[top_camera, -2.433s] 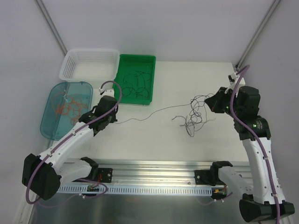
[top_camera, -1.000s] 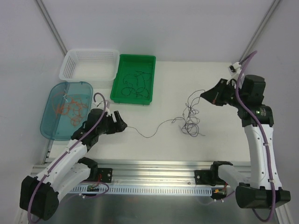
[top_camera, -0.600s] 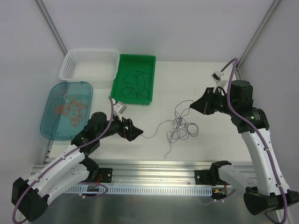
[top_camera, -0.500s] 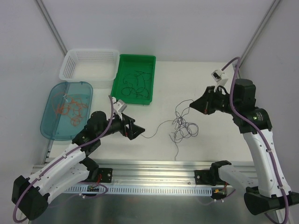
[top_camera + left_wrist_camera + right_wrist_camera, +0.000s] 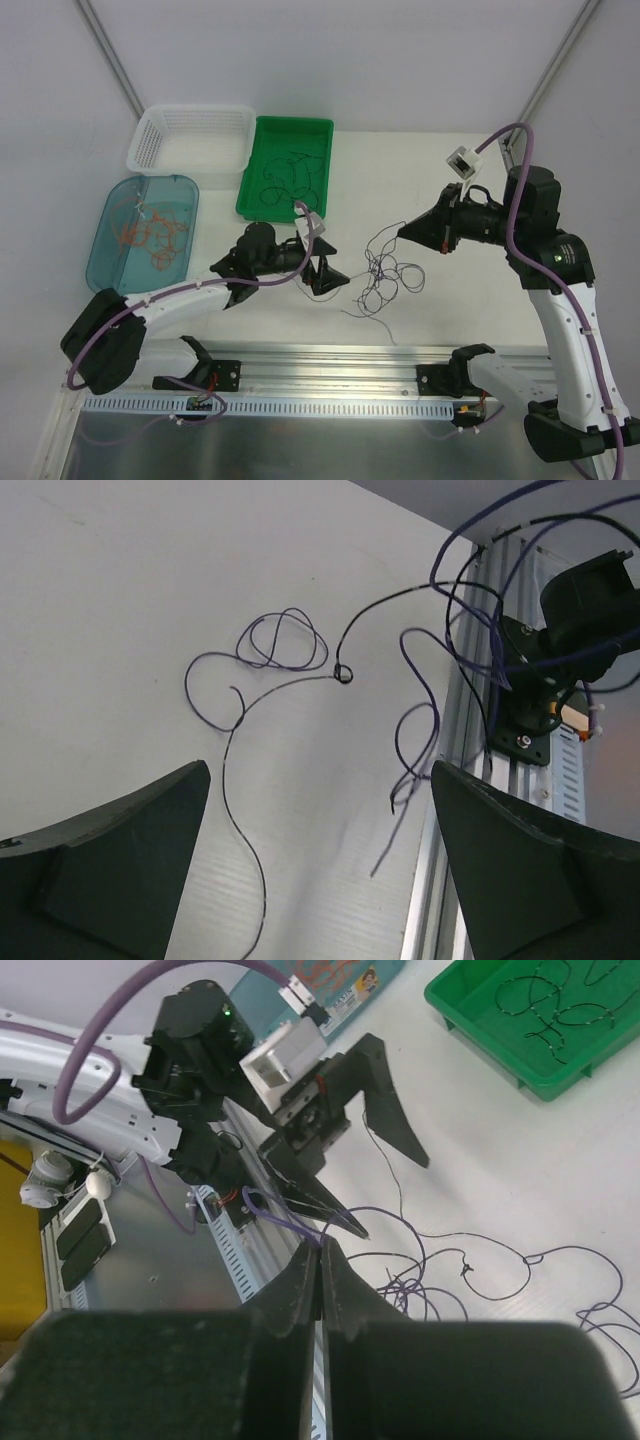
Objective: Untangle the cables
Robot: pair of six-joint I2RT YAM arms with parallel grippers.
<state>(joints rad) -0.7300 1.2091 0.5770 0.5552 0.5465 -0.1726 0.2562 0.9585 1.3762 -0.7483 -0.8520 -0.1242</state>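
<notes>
The cables form a loose tangle (image 5: 388,278) of thin purple and black wires on the white table, right of centre. My right gripper (image 5: 403,232) hangs above the tangle, shut on a purple strand (image 5: 290,1222) that loops out of its tips (image 5: 320,1243). My left gripper (image 5: 324,274) is well above the table just left of the tangle, open, with nothing between its fingers (image 5: 120,870). Ahead of it lie a purple loop, a small knot (image 5: 343,673) and a black strand (image 5: 226,770) trailing toward me. More black cables lie in the green tray (image 5: 293,123), and red-orange ones in the blue tray (image 5: 105,250).
A white basket (image 5: 190,135) stands at the back left, beside the green tray. The aluminium rail (image 5: 330,365) with the arm bases runs along the near edge, close to the tangle's front loops. The left gripper (image 5: 395,1198) also shows in the right wrist view.
My left gripper opened, let go of the black strand and swung right, up to the tangle. My right gripper moved left with its strand, and the tangle slid left and nearer.
</notes>
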